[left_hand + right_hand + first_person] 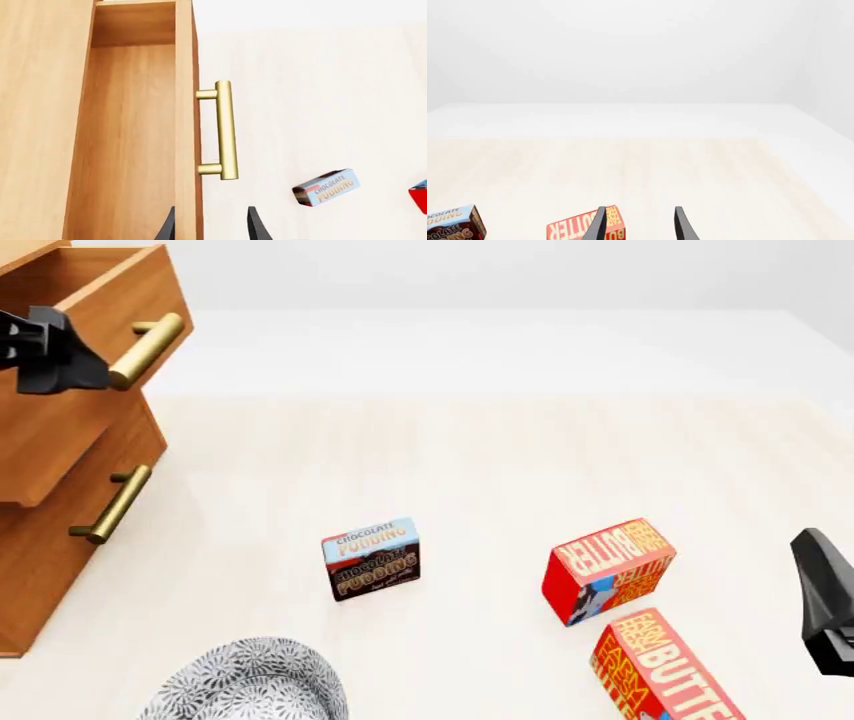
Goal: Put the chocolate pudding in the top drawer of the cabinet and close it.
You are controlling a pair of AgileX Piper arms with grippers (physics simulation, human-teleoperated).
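The chocolate pudding (374,558) box stands on the table, light blue on top and dark brown below; it also shows in the left wrist view (327,187) and the right wrist view (450,226). At far left, the cabinet (54,540) has its top drawer (94,300) pulled out, light wood inside (127,140) and nothing in it. My left gripper (67,360) hovers open just beside the drawer's brass handle (144,350), fingers (257,227) holding nothing. Over at the right edge, my right gripper (825,605) is open (639,227) and empty.
Two red-and-orange butter boxes (607,570) (667,670) lie right of the pudding, near my right gripper. A grey patterned bowl (247,680) sits at the front edge. A lower drawer with its own brass handle (114,505) is shut.
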